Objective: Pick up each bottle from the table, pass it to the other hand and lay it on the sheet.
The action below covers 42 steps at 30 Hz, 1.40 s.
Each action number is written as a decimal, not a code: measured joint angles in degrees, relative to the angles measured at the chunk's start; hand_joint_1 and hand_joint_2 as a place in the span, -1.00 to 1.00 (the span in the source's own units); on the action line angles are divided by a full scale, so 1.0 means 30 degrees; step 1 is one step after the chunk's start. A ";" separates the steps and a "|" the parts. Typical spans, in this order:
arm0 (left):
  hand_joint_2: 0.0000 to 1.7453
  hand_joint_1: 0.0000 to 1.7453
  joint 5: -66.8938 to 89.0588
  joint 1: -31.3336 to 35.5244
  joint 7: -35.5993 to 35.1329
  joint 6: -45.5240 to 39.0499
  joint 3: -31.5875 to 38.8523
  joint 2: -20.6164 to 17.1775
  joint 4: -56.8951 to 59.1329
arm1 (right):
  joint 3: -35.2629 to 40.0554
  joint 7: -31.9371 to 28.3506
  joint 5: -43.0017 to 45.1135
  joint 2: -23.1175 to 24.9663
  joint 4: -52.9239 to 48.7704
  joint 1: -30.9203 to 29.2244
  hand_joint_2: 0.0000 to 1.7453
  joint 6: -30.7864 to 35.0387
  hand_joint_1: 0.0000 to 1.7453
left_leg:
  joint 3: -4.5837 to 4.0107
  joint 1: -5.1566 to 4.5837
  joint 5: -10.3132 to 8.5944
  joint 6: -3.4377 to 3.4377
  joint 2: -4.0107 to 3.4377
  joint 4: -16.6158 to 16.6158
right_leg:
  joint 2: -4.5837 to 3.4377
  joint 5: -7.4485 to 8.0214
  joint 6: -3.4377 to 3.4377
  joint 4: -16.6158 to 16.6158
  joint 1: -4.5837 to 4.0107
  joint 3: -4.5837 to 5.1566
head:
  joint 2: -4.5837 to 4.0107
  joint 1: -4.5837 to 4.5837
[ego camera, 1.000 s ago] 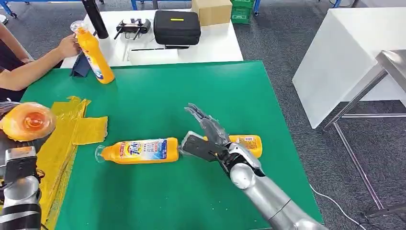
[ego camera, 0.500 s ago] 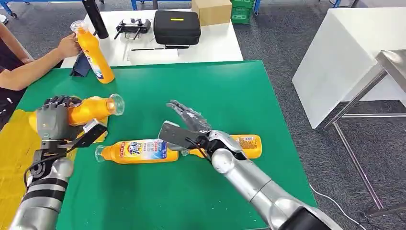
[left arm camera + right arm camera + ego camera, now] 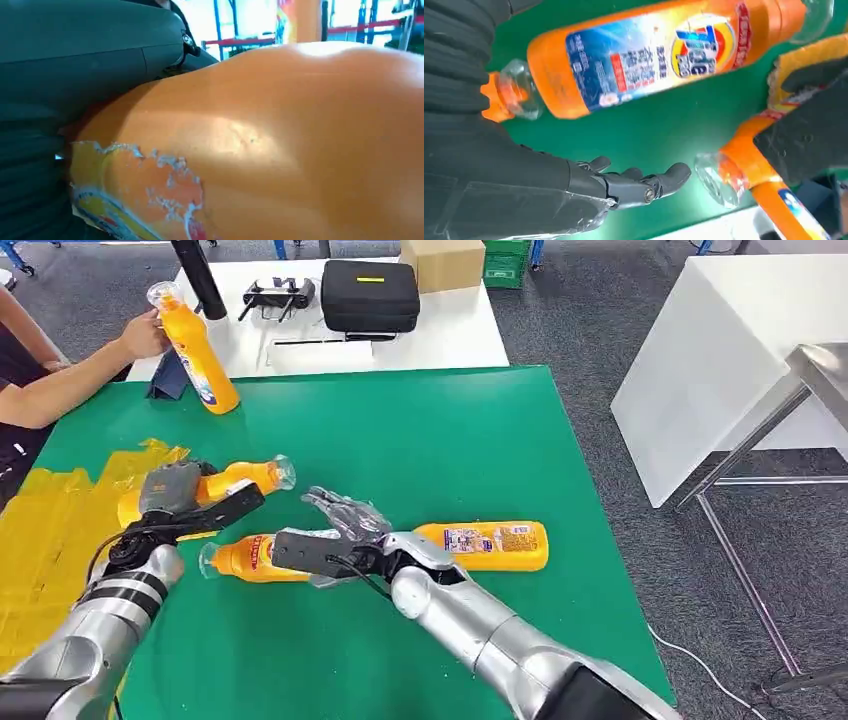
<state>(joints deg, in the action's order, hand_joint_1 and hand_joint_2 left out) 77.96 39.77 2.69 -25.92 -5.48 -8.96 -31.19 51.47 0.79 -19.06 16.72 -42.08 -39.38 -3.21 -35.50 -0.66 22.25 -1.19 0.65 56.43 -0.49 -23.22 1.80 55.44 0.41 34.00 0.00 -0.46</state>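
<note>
I see a green table [image 3: 420, 430] carrying everything. At its nine o'clock edge lies a crumpled yellow sheet [image 3: 50, 530]. Near the centre a bottle [image 3: 250, 558] lies on its side, cap toward nine o'clock, and a second lying bottle [image 3: 490, 544] sits toward four o'clock. At eleven o'clock a third bottle [image 3: 195, 345] stands on the far edge, tilted, under a person's hand [image 3: 143, 335].

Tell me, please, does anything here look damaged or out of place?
Yes. The bottle held in the left hand has a torn, partly peeled label. The yellow sheet lies crumpled at the table edge. Nothing looks spilled.
</note>
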 measured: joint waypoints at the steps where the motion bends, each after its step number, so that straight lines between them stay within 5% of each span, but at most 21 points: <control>1: 1.00 1.00 0.0000 0.0091 -0.0022 0.0051 -0.0074 0.0000 0.0175 | 0.0044 0.0007 -0.0007 0.0059 0.0118 0.0001 1.00 -0.0022 -1.00 | 0.0000 0.0000 0.0000 0.0000 -0.0002 0.0000 | -0.0001 0.0000 0.0000 0.0000 0.0000 0.0001 | 0.0000 0.0000; 19: 1.00 1.00 0.0918 0.2006 0.0400 0.5325 -0.1647 -0.0081 0.2148 | 0.0379 0.0357 -0.0517 0.0758 0.3300 -0.0322 1.00 0.0254 -1.00 | 0.0000 0.0001 -0.0004 0.0000 0.0002 0.0003 | 0.0001 0.0002 0.0001 0.0004 0.0000 0.0000 | 0.0000 0.0000; 28: 1.00 1.00 0.0721 0.2423 0.0671 0.5610 -0.1873 -0.0081 0.2564 | 0.0379 0.0357 -0.0576 0.0941 0.4292 -0.0637 1.00 0.0298 -1.00 | 0.0001 0.0001 -0.0004 0.0000 0.0000 0.0006 | 0.0000 0.0002 0.0002 0.0004 -0.0001 0.0002 | 0.0000 0.0000; 29: 1.00 -0.80 0.0627 0.2474 0.0872 0.5819 -0.1881 -0.0081 0.2614 | 0.0379 0.0357 -0.0590 0.0941 0.4371 -0.0671 1.00 0.0320 -1.00 | 0.0001 0.0001 -0.0004 0.0000 0.0000 0.0006 | 0.0001 0.0002 0.0001 0.0004 -0.0001 0.0003 | 0.0000 0.0007; 30: 1.00 -1.00 0.0561 0.2528 0.1135 0.6117 -0.1909 -0.0081 0.2651 | 0.0372 0.0364 -0.0633 0.0941 0.4473 -0.0709 1.00 0.0378 -1.00 | 0.0002 0.0001 -0.0004 0.0000 0.0003 0.0006 | 0.0002 0.0002 0.0001 0.0004 -0.0001 0.0001 | 0.0000 0.0000; 42: 1.00 -1.00 -0.0561 0.3537 0.4504 1.0186 -0.3068 -0.0102 0.3059 | 0.0160 0.1064 -0.1304 0.1050 0.5844 -0.1094 1.00 0.0546 -1.00 | 0.0000 -0.0001 -0.0015 -0.0012 0.0001 0.0011 | 0.0001 0.0008 0.0008 0.0005 0.0001 0.0000 | 0.0000 0.0000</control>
<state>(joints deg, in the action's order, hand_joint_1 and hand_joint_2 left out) 76.28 50.38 16.20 4.64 -14.69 -9.27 -22.01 51.95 3.98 -22.97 19.87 -24.54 -42.66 -1.57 -35.50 -0.66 22.20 -1.22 0.66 56.46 -0.48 -23.19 1.82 55.45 0.41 34.00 0.00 -0.46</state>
